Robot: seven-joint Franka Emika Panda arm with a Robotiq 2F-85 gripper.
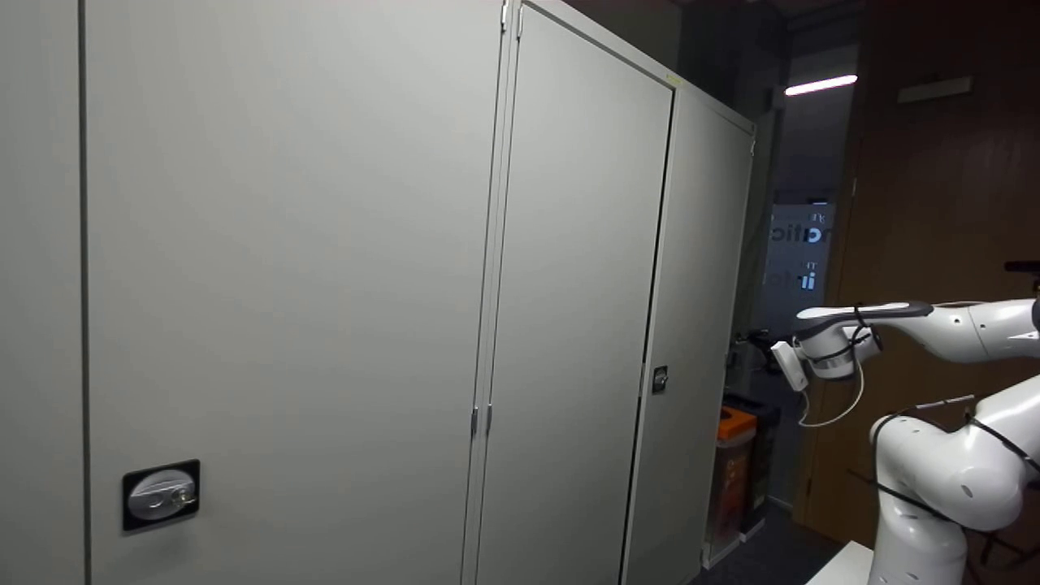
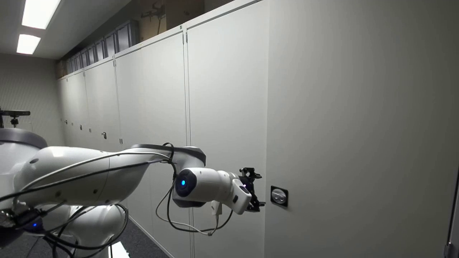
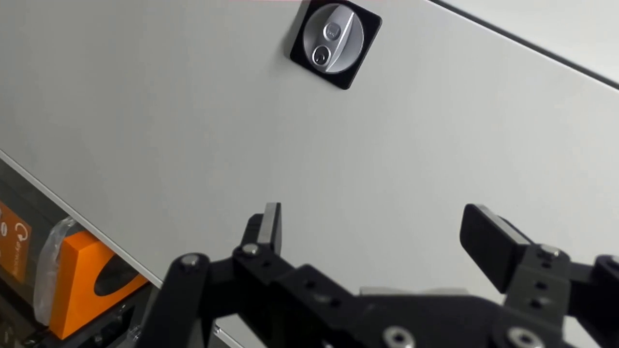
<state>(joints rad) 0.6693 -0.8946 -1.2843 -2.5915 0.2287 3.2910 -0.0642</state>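
Note:
A round silver turn-knob with a keyhole, set in a black square plate, is on the light grey cabinet door. My gripper stands open, its two black fingers wide apart and only the door's flat surface seen between them. In the wrist view the knob lies beyond the fingertips, at the top. An exterior view shows the gripper pointing at the cabinet, just left of the knob in the picture; whether it touches the door cannot be told. The same lock appears in an exterior view, where the dark gripper is hard to make out.
A bin with an orange lid stands past the cabinet's end; its orange top shows in the wrist view. Another door with a lock and key is in the foreground. Loose cables hang below the wrist. Tall cabinets run in a row.

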